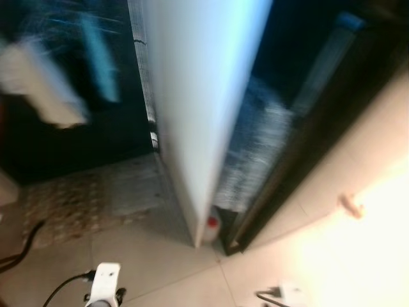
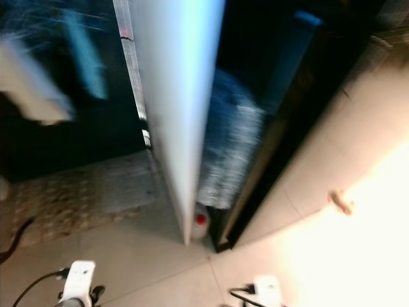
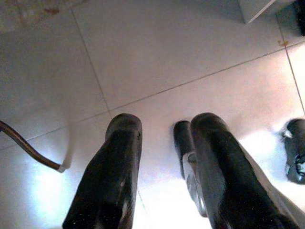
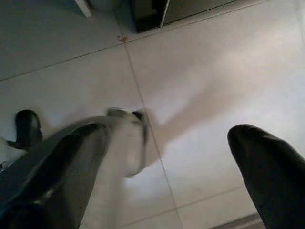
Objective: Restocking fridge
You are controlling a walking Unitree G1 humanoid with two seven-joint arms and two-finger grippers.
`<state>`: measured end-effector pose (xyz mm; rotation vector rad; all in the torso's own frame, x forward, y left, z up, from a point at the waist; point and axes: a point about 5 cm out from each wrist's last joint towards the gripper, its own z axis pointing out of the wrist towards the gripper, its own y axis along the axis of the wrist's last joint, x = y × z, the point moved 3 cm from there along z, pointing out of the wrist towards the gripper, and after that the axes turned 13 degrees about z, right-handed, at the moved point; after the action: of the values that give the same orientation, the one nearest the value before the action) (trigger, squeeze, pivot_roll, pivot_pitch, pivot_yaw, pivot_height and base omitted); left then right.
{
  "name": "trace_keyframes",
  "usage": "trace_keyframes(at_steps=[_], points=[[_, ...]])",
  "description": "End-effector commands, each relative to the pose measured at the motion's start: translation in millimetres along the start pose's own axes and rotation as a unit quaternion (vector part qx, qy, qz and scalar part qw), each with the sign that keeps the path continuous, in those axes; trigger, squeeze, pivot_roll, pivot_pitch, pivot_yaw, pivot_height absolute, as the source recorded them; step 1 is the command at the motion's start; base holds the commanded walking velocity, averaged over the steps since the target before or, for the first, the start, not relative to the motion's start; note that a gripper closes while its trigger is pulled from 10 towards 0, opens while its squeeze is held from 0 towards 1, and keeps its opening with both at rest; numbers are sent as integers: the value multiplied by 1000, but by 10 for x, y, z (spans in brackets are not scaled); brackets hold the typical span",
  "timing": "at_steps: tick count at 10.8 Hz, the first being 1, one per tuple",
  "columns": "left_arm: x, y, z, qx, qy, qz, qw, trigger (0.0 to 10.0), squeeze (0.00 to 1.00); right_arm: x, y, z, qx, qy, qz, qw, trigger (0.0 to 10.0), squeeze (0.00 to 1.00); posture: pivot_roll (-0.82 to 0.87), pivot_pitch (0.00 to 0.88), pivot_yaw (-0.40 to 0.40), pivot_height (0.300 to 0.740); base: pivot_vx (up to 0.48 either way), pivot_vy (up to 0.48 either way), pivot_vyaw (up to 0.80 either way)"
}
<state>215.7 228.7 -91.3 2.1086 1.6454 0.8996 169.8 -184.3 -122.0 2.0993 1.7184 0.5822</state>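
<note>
Hanging low over pale floor tiles [image 3: 181, 52], the left gripper [image 3: 164, 138] and right gripper [image 4: 167, 138] are seen spread apart, empty. Beyond, a white panel is shown edge-on, a red-capped bottle [image 1: 211, 225] at its foot.

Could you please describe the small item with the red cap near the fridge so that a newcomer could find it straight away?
Start at the tall white panel standing edge-on in the middle of the head views. Follow its edge down to the pale tiled floor. Tucked just behind the panel's bottom corner sits a small whitish bottle with a red cap, the only red thing there.
</note>
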Motion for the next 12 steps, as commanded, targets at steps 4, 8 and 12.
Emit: trace_keyframes(at_steps=[4,8,12], points=[[-89,-47,-9,7,-8,6,1000,10000,0,-90,-130,-31,18,-10,5,1000,10000,0,-143,167,-21,740,0,-325,0],[-117,-29,-5,5,-11,8,1000,10000,0,-92,-130,-31,19,-8,-2,1000,10000,0,-147,176,-22,740,0,-323,0],[-133,-29,-4,5,-14,11,1000,10000,0,-71,-125,-28,18,-6,-3,1000,10000,0,-145,184,-17,740,0,-322,342]])
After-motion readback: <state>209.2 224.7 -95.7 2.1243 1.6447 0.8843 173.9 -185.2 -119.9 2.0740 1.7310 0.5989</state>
